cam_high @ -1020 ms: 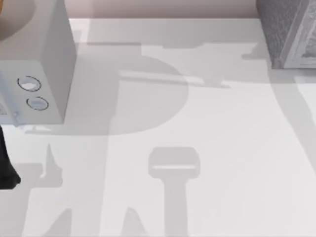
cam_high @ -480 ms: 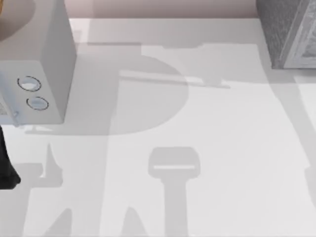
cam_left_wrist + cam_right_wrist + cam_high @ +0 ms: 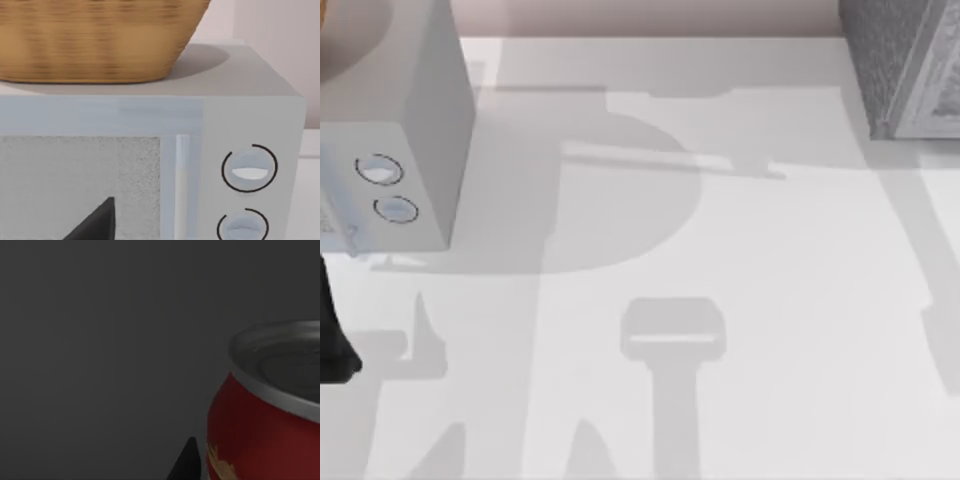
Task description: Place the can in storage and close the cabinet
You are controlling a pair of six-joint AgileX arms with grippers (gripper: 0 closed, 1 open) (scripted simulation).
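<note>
Can (image 3: 265,415): seen close in the right wrist view against a dark grey interior, so judged to be inside the cabinet or at its mouth.

Top view: white matte surface (image 3: 740,300) carrying soft shadows of both arms. A pale grey microwave (image 3: 420,130) stands at the left edge, two round dials on its front. A speckled grey cabinet (image 3: 890,60) sits at the far right corner, boxy, with a lighter framed face. A dark piece of the left arm (image 3: 335,340) lies at the left edge.

Left wrist view: microwave front, smooth grey casing, grainy window panel, pale vertical handle strip. A woven wicker basket (image 3: 100,40), tan and round-bottomed, rests on top. One black finger (image 3: 97,222) of the left gripper points at the window; finger spacing cannot be told. This arm looks parked.

Right wrist view: dark. Can is glossy red with yellow-orange marks, rolled silver rim, recessed grey top. One black finger (image 3: 186,462) sits just beside it; grip or release cannot be told.

Status, judged: storing nearly done; release, withdrawal and cabinet closing remain.
</note>
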